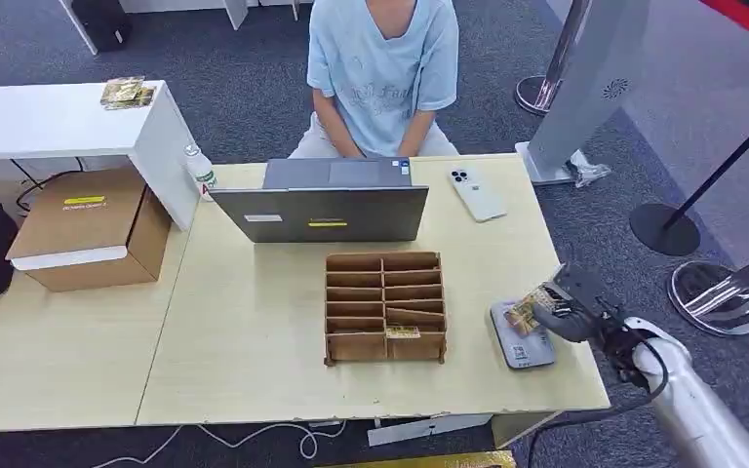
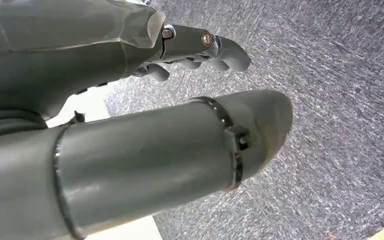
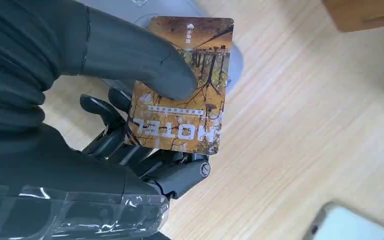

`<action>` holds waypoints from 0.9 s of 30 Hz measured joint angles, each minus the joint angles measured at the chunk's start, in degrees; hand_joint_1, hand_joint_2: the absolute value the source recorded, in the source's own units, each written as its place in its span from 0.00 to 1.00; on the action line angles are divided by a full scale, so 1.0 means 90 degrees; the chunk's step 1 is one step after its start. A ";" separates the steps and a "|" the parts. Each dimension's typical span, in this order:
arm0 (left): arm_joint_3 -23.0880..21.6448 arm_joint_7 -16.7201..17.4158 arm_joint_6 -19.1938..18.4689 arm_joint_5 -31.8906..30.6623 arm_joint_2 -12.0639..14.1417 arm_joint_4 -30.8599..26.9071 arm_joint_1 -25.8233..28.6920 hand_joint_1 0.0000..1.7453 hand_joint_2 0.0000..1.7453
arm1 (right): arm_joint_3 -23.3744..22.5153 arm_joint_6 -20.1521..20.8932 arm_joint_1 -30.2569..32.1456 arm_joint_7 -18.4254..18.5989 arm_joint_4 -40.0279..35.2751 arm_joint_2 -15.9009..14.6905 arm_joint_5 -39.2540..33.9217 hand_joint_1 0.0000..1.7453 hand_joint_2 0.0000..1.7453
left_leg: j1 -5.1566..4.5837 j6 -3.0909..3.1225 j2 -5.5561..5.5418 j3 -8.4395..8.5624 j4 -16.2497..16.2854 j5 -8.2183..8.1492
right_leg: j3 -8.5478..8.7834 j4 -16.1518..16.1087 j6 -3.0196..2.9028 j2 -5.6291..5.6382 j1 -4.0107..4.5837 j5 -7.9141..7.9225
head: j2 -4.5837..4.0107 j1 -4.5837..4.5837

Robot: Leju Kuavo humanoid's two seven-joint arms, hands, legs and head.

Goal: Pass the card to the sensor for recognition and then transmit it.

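Observation:
My right hand (image 1: 568, 310) pinches a golden-brown hotel card (image 1: 524, 312) between thumb and fingers, just over the grey sensor pad (image 1: 522, 341) at the table's right front. In the right wrist view the card (image 3: 187, 95) shows tree artwork and the word HOTEL, with the thumb (image 3: 140, 60) pressed on its face and the grey sensor (image 3: 232, 62) partly hidden behind it. My left hand (image 2: 195, 50) hangs over grey carpet with its fingers open and nothing in them. A wooden slotted card box (image 1: 385, 306) stands left of the sensor, with one card (image 1: 402, 332) lying in its front right slot.
A person in a light blue shirt (image 1: 382, 68) sits behind an open laptop (image 1: 324, 200). A white phone (image 1: 477, 193) lies to the laptop's right. A bottle (image 1: 200, 168), a cardboard box (image 1: 88, 226) and a white shelf (image 1: 59, 117) stand at left. Stanchion bases (image 1: 717, 297) stand right of the table.

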 joint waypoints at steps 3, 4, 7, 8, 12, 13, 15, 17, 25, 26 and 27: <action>0.0000 -0.0002 0.0000 0.0000 0.0000 0.0000 0.0001 0.00 0.00 | -0.0201 0.0141 0.0049 -0.0039 -0.0168 -0.0056 -0.0325 1.00 1.00 | 0.0000 0.0000 0.0000 0.0000 0.0000 0.0000 | 0.0000 0.0000 0.0000 0.0000 0.0000 0.0000 | 0.0000 0.0000; 0.0000 -0.0002 0.0002 0.0000 0.0000 0.0000 0.0001 0.00 0.00 | -0.0263 0.0193 0.0062 -0.0046 -0.0224 -0.0078 -0.0436 1.00 1.00 | 0.0000 0.0000 0.0000 -0.0001 0.0000 0.0000 | 0.0000 0.0000 0.0000 -0.0001 0.0000 0.0000 | 0.0000 0.0002; 0.0000 0.0000 0.0005 0.0000 0.0000 0.0000 0.0003 0.00 0.00 | -0.0487 0.0328 0.0065 -0.0104 -0.0404 -0.0187 -0.0752 1.00 1.00 | 0.0000 0.0000 0.0000 -0.0001 0.0000 0.0000 | 0.0000 0.0000 0.0000 0.0000 0.0000 0.0000 | 0.0000 0.0000; 0.0000 0.0000 0.0007 0.0000 0.0000 0.0000 0.0003 0.00 0.00 | -0.0554 0.0367 0.0066 -0.0133 -0.0464 -0.0219 -0.0828 1.00 1.00 | 0.0000 0.0000 0.0000 -0.0001 0.0000 0.0000 | 0.0000 0.0000 0.0000 0.0000 0.0000 0.0000 | 0.0000 0.0002; 0.0000 -0.0002 0.0017 0.0000 0.0000 0.0000 0.0003 0.00 0.00 | -0.0761 0.0523 0.0079 -0.0248 -0.0742 -0.0270 -0.1128 1.00 1.00 | 0.0000 0.0000 0.0000 0.0000 0.0000 0.0000 | 0.0000 0.0000 0.0000 0.0001 0.0000 0.0000 | 0.0000 0.0002; 0.0000 0.0000 0.0017 0.0000 0.0000 0.0000 0.0003 0.00 0.00 | -0.0805 0.0574 0.0093 -0.0294 -0.0824 -0.0270 -0.1201 1.00 1.00 | 0.0000 0.0000 0.0000 0.0000 0.0000 0.0000 | 0.0000 0.0000 0.0000 0.0001 0.0000 0.0000 | 0.0000 0.0000; 0.0000 -0.0002 0.0017 0.0000 0.0000 0.0000 0.0003 0.00 0.00 | -0.0875 0.0659 0.0132 -0.0362 -0.0997 -0.0270 -0.1325 1.00 1.00 | 0.0001 0.0000 0.0000 0.0000 0.0000 0.0000 | 0.0000 0.0000 0.0000 0.0001 0.0000 0.0000 | 0.0000 0.0002; 0.0000 -0.0002 0.0017 0.0000 -0.0002 0.0000 0.0001 0.00 0.00 | -0.0889 0.0695 0.0148 -0.0403 -0.1154 -0.0267 -0.1366 1.00 1.00 | 0.0001 0.0000 0.0000 0.0000 0.0000 0.0000 | 0.0000 0.0001 0.0000 0.0001 0.0000 0.0000 | 0.0000 0.0000; 0.0000 -0.0002 0.0114 0.0000 -0.0005 0.0000 -0.0012 0.00 0.00 | -0.0819 -0.0569 -0.0101 -0.0459 -0.1877 0.0077 -0.0164 1.00 1.00 | 0.0001 -0.0003 0.0009 0.0002 -0.0001 0.0002 | 0.0000 0.0004 -0.0002 0.0008 0.0001 0.0002 | 0.0000 0.0000; 0.0000 -0.0002 0.0114 0.0000 -0.0005 0.0000 -0.0019 0.00 0.00 | -0.0799 -0.0753 -0.0160 -0.0432 -0.1985 0.0153 0.0005 1.00 1.00 | 0.0002 -0.0004 0.0009 0.0001 -0.0001 0.0003 | 0.0001 0.0004 -0.0002 0.0008 0.0002 0.0002 | 0.0000 0.0002; 0.0000 -0.0002 0.0112 0.0000 -0.0007 0.0000 -0.0019 0.00 0.00 | -0.0778 -0.0935 -0.0202 -0.0430 -0.2087 0.0224 0.0192 1.00 1.00 | 0.0002 -0.0005 0.0008 0.0000 -0.0001 0.0004 | 0.0001 0.0005 -0.0003 0.0007 0.0002 0.0002 | 0.0000 0.0002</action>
